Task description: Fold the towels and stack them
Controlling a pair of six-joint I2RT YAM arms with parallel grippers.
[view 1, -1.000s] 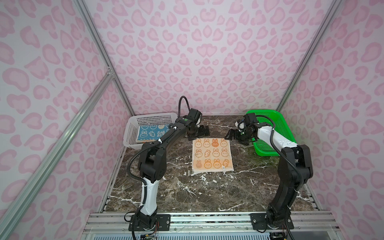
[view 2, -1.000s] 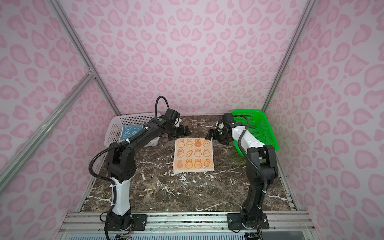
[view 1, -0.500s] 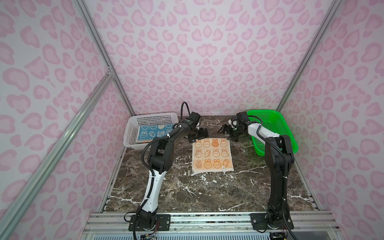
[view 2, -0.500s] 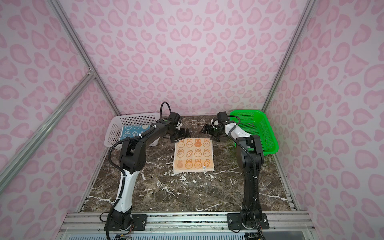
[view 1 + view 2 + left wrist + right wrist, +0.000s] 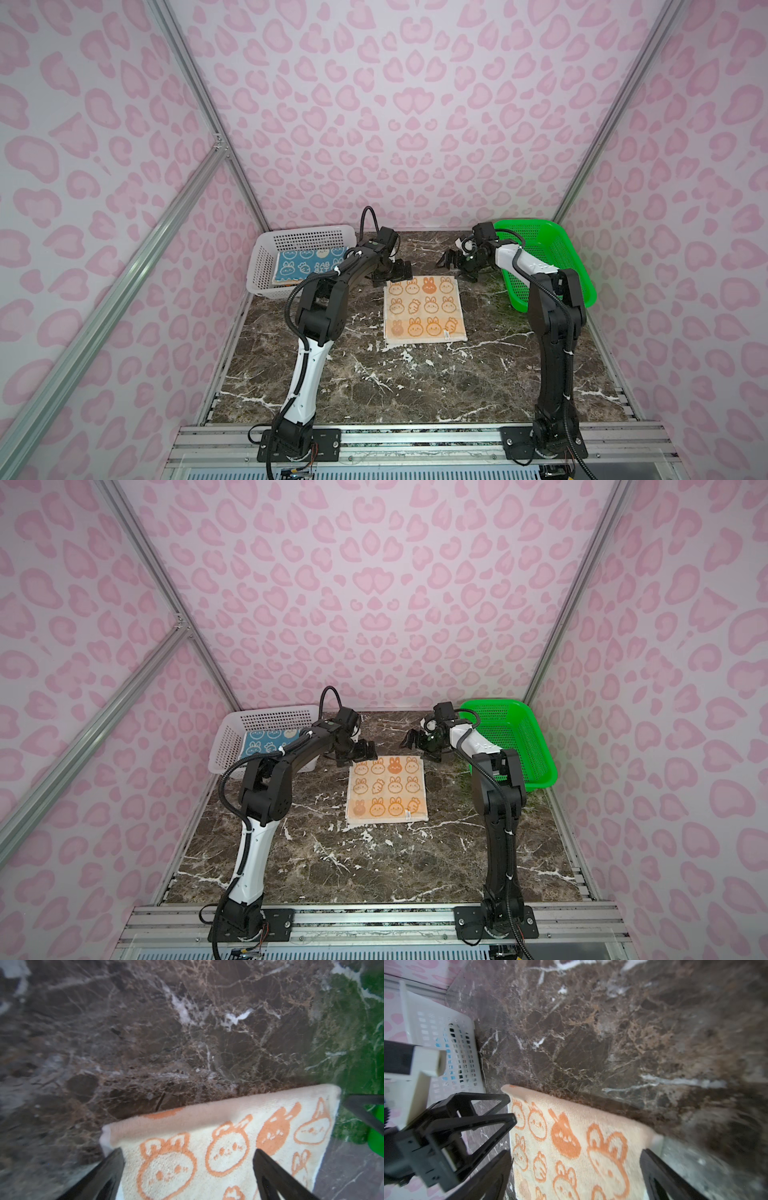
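- left gripper (image 5: 187, 1151): jaws spread, astride the far left corner of the orange bunny towel (image 5: 424, 309)
- right gripper (image 5: 576, 1152): jaws spread, astride its far right corner
- the towel lies flat mid-table (image 5: 415, 382)
- blue towel (image 5: 305, 266) lies in the white basket (image 5: 266, 257), left
- green basket (image 5: 544, 249) is beside the right arm

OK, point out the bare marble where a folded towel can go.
Widest: the table in front of the orange towel, out to its near edge. Also the strip between towel and green basket. Crowded: the towel's far edge, where the open left tool and right tool sit.
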